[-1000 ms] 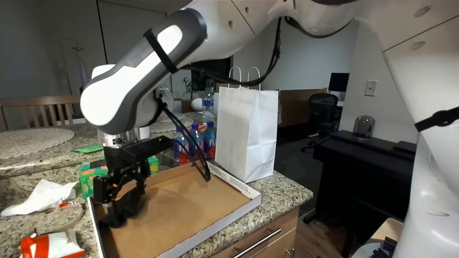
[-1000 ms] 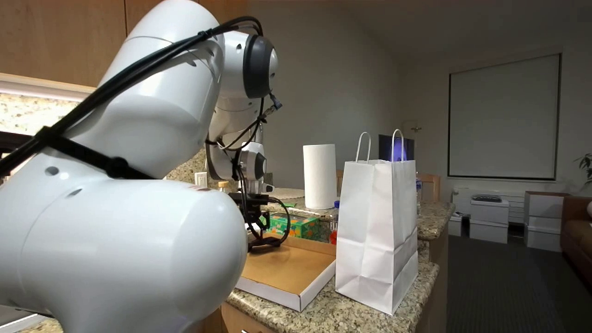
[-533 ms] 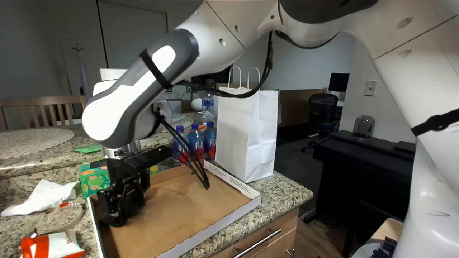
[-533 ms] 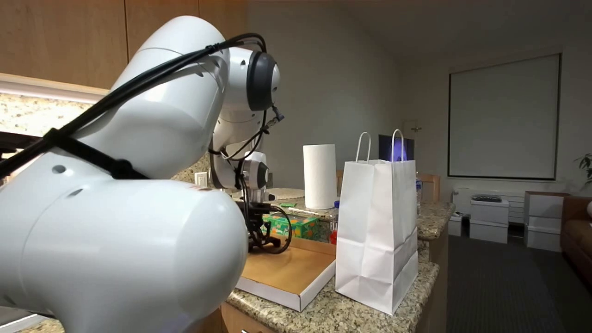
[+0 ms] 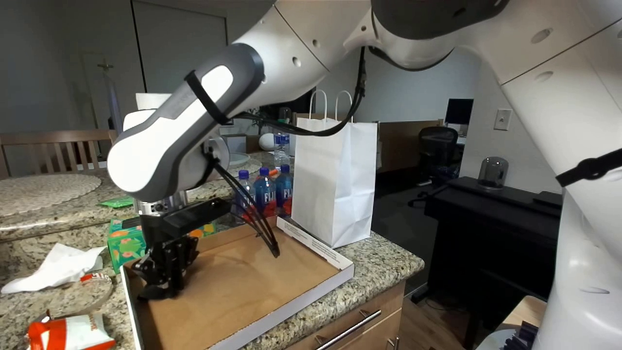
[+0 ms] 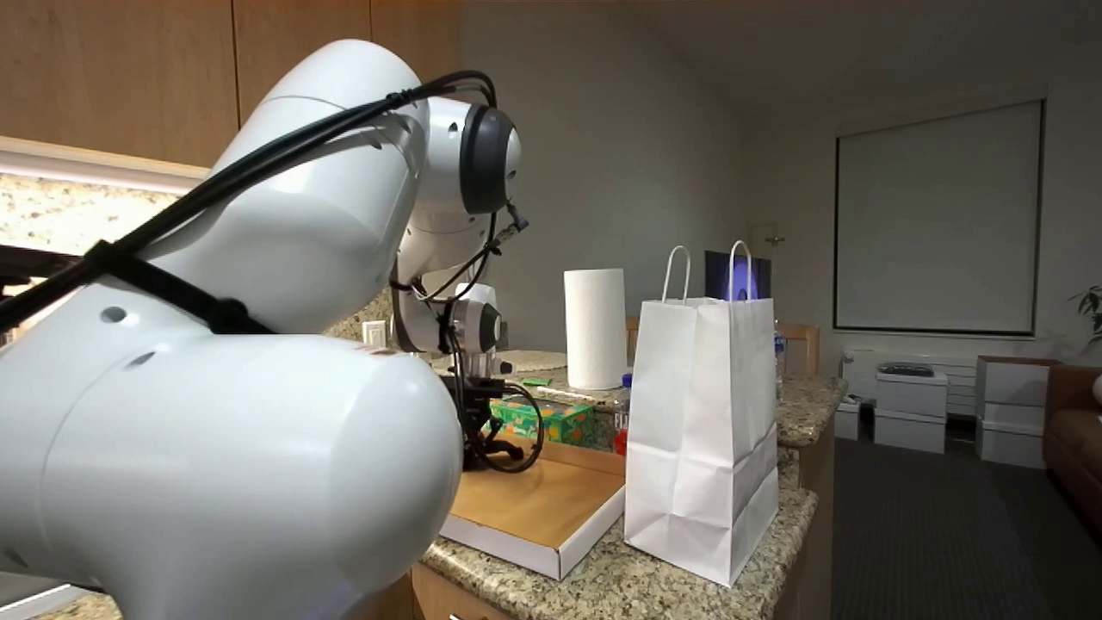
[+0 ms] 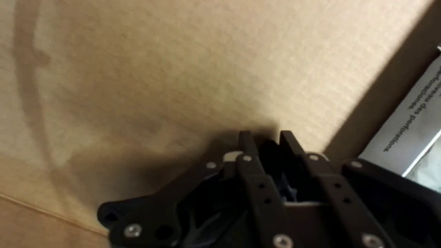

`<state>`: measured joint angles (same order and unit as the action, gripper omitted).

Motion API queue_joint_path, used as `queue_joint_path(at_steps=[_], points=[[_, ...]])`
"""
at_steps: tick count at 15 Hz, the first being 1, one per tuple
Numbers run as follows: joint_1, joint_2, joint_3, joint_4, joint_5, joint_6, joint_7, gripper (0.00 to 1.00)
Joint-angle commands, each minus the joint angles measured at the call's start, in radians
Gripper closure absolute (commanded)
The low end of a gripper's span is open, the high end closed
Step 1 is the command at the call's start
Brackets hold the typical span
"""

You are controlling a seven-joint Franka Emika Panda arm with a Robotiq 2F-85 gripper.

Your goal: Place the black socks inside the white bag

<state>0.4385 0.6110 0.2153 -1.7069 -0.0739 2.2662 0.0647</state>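
Note:
The black socks [image 7: 270,151] are bunched as a dark mass in the narrow gap between the fingers in the wrist view. My gripper [image 7: 266,135] is closing on them, low over the left end of a shallow cardboard tray [image 5: 252,274]. In an exterior view only a small dark part of the socks shows under the fingers; the gripper hides the rest. The white bag [image 5: 333,180] stands upright on the counter beyond the tray's far right side, its two handles up. Its inside cannot be seen from either exterior view [image 6: 702,430].
Several bottles [image 5: 265,192] stand behind the tray, left of the bag. A green patterned box [image 5: 127,245] sits close behind the gripper. A white tissue [image 5: 60,267] and a red-and-white packet [image 5: 73,333] lie left. A paper towel roll [image 6: 594,327] is on the raised counter.
The arm has come down and shifted slightly. The fingers are closing together on the black socks, which lay spread under the open gripper before. Bag and tray have stayed put.

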Motion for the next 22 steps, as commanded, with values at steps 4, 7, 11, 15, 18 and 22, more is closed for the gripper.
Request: queue_joint_path(at_steps=[4, 7, 11, 15, 18, 22], points=[[0.012, -0.01, -0.009, -0.005, -0.028, 0.004, 0.034, 0.99], [0.008, -0.04, -0.004, -0.042, -0.023, 0.013, 0.03, 0.95], [-0.005, -0.126, 0.001, -0.137, -0.018, 0.048, 0.03, 0.95], [-0.026, -0.264, 0.001, -0.263, -0.01, 0.092, 0.051, 0.95], [-0.041, -0.37, 0.005, -0.339, -0.01, 0.097, 0.074, 0.95], [-0.07, -0.515, 0.012, -0.417, -0.002, 0.074, 0.087, 0.94]])
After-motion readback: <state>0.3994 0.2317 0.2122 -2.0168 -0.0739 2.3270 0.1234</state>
